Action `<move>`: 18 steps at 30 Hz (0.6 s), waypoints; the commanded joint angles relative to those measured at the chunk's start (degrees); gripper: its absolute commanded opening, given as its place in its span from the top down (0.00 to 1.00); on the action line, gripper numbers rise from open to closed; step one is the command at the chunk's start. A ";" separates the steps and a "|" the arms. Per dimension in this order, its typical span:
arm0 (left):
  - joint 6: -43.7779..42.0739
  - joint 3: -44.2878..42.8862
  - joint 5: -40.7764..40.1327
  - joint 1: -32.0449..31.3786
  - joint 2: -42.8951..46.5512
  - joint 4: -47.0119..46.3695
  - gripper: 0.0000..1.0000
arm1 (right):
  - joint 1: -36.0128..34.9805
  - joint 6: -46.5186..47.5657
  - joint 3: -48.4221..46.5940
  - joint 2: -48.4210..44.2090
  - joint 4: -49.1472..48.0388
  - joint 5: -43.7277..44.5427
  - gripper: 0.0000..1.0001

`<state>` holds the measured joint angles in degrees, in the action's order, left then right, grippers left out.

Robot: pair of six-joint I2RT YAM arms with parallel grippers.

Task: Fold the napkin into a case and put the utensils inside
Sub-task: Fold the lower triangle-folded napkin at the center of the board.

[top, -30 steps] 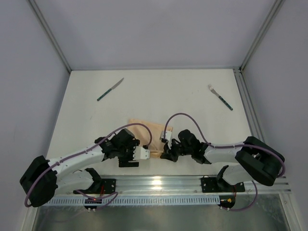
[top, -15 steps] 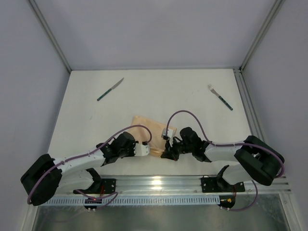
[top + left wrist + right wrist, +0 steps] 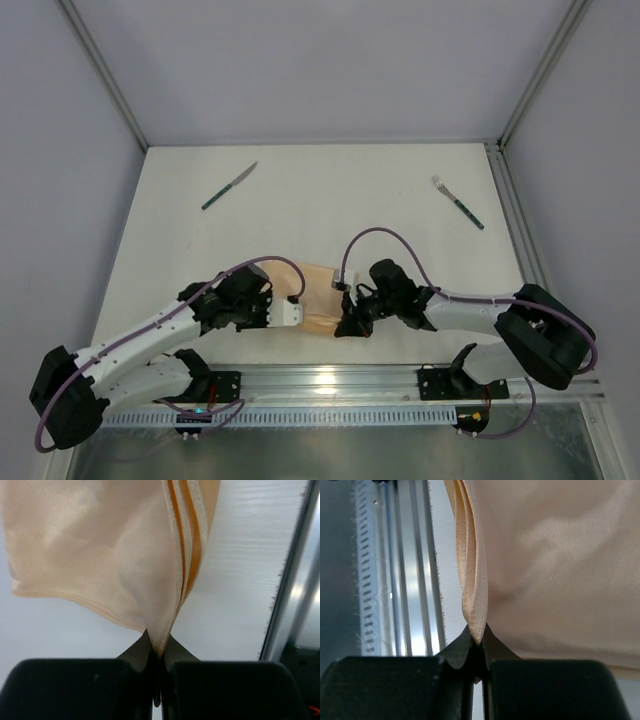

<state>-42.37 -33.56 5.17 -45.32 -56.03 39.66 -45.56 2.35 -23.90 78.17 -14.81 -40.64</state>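
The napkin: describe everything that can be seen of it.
The napkin is thin peach-orange cloth with a slight sheen, folded into several layers whose hemmed edges show stacked in both wrist views. It sits by the near edge of the table. The left gripper and the right gripper are each shut on a folded edge, drawing soft creases.

A white desk (image 3: 300,200) sits enclosed by plain grey walls (image 3: 320,70). An aluminium rail (image 3: 330,378) runs along its near edge, with a slotted white strip (image 3: 330,412) just outside it. A second rail (image 3: 508,215) lines the right edge.
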 commanded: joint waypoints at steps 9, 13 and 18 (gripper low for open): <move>-14.13 -9.14 13.02 7.06 -6.53 17.29 0.93 | 6.00 -10.87 -3.52 3.38 2.15 -15.86 0.96; -14.94 -13.98 17.41 12.18 -15.84 16.59 0.78 | 6.98 -11.23 -7.12 9.01 4.52 -17.45 0.96; -14.41 -14.61 20.05 15.17 -21.05 14.31 0.47 | 8.11 -11.40 -7.21 10.34 3.12 -16.66 0.96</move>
<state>-55.86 -47.44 21.28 -31.35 -76.88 54.00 -38.33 -7.92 -29.69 88.84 -11.05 -55.37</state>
